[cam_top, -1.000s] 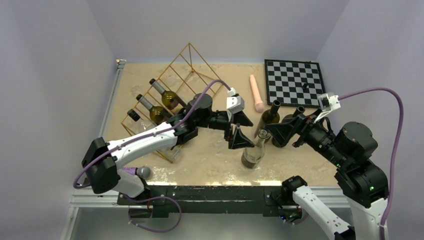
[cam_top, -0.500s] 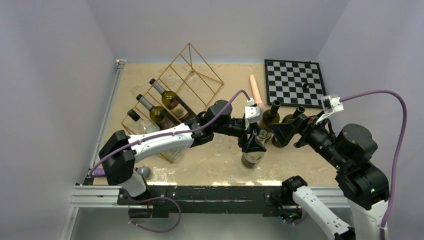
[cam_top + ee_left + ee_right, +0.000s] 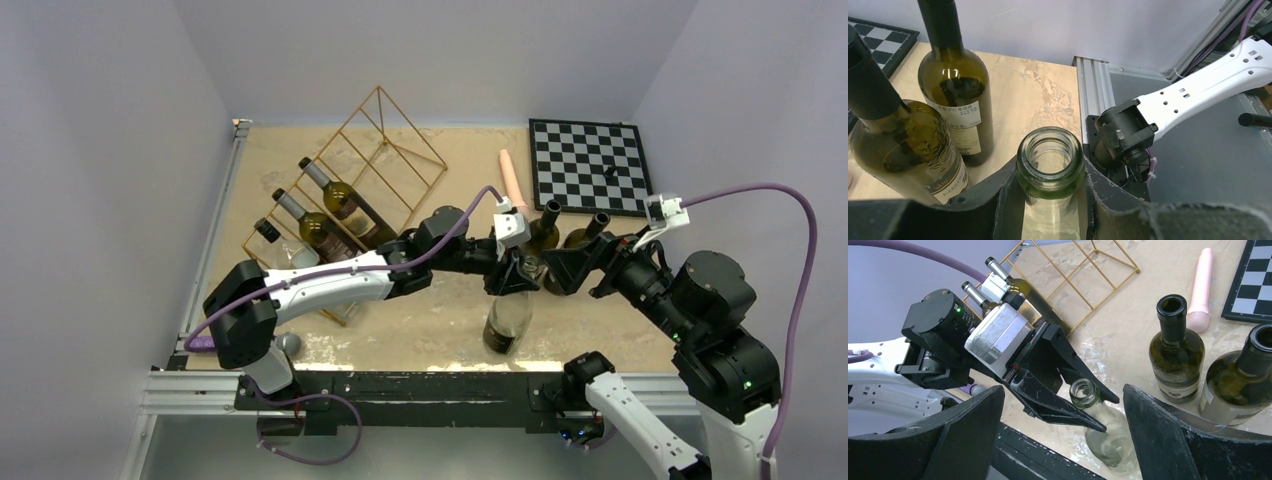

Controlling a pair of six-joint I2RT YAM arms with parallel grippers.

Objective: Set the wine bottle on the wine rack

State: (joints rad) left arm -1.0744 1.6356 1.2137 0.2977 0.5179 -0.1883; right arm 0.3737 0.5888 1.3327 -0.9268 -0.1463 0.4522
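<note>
A clear greenish wine bottle [image 3: 507, 325] stands tilted on the table near its front edge. My left gripper [image 3: 520, 272] is shut on its neck just below the open mouth [image 3: 1050, 162], one finger [image 3: 1000, 202] pressed against each side. The same grip shows in the right wrist view, on the bottle [image 3: 1100, 440]. My right gripper [image 3: 583, 263] hangs open just right of it, nothing between its fingers [image 3: 1148, 430]. The gold wire wine rack [image 3: 372, 150] stands at the back left with three bottles [image 3: 325, 205] lying in its lower slots.
Two dark green bottles [image 3: 545, 228] [image 3: 592, 230] stand just behind the grippers. A pink cylinder [image 3: 513, 185] lies beside a chessboard [image 3: 585, 165] at the back right. A purple-handled microphone [image 3: 285, 343] lies at the front left edge.
My left arm swung right from beside the rack to the clear bottle, and its jaws closed from wide open onto the neck. The right gripper stayed where it was.
</note>
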